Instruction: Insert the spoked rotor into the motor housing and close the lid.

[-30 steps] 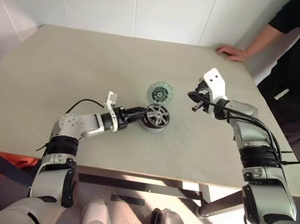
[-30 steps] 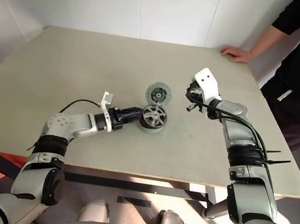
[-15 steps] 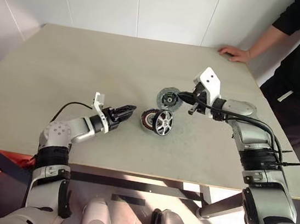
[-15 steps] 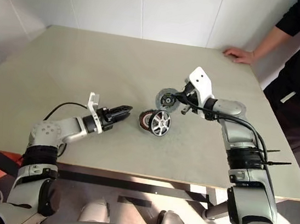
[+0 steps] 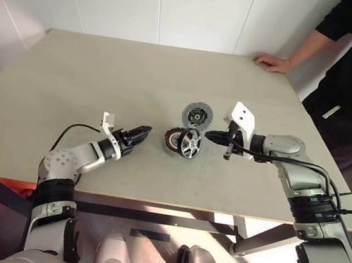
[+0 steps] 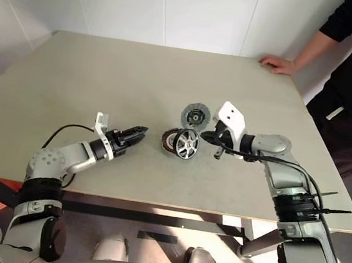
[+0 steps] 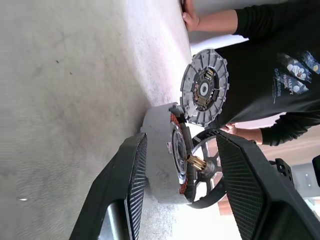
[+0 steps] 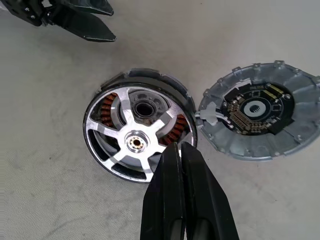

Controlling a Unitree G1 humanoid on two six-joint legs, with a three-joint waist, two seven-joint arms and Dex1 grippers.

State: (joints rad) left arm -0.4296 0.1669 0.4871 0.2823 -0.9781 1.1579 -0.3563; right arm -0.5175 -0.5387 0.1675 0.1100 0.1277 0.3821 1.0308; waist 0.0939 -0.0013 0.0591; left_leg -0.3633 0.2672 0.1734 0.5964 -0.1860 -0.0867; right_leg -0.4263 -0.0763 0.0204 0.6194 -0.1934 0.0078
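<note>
Near the middle of the head-camera frame we see the motor housing (image 5: 173, 139) standing upright on the table (image 5: 106, 70), the spoked rotor (image 5: 189, 143) leaning against its open face. The lid (image 5: 197, 116) is tilted up just above them (circuit side facing us). Our left gripper (image 5: 138, 133) hangs open, left of the housing. Our right gripper (image 5: 213, 136), fingers pressed together and empty, sits right of the rotor.

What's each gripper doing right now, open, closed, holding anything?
Left gripper: open, empty, beside the motor housing.
Right gripper: closed, holding nothing.
</note>
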